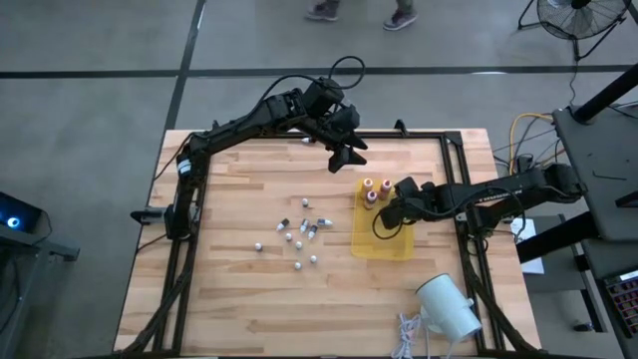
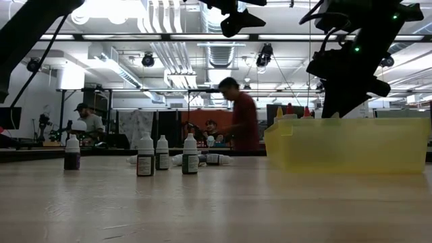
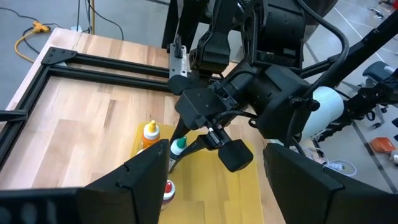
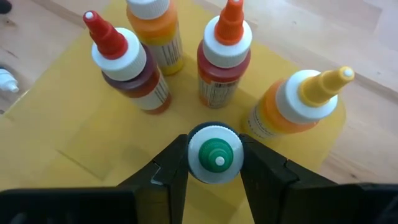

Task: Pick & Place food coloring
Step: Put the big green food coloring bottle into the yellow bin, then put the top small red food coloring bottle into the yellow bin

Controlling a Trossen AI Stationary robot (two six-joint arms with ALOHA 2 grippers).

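Note:
My right gripper (image 1: 382, 217) hangs over the yellow tray (image 1: 384, 244) and is shut on a green-topped bottle (image 4: 215, 153). Close beside it stand a red-topped bottle (image 4: 118, 53), two orange-topped bottles (image 4: 227, 46) and a yellow-tipped one (image 4: 298, 99). Several tiny white-capped vials (image 1: 299, 234) lie or stand on the bare wood left of the tray; they also show in the low view (image 2: 145, 156). My left gripper (image 1: 349, 155) hangs open and empty high above the table's far side, beyond the tray. My right gripper pinches the green-topped bottle's body, just below the white cap, between its two fingers (image 4: 171, 165). The fingers come from above, slanting down. The bottle hangs below them, a little tilted (image 3: 178, 149). Its bottom is hidden, so I cannot tell whether it rests on the tray.
A big white cylinder (image 1: 449, 304) and a white cable (image 1: 407, 334) lie at the near right. A black frame (image 1: 464, 179) borders the table. People move in the room behind (image 2: 239, 115). Bare wood lies at the near left.

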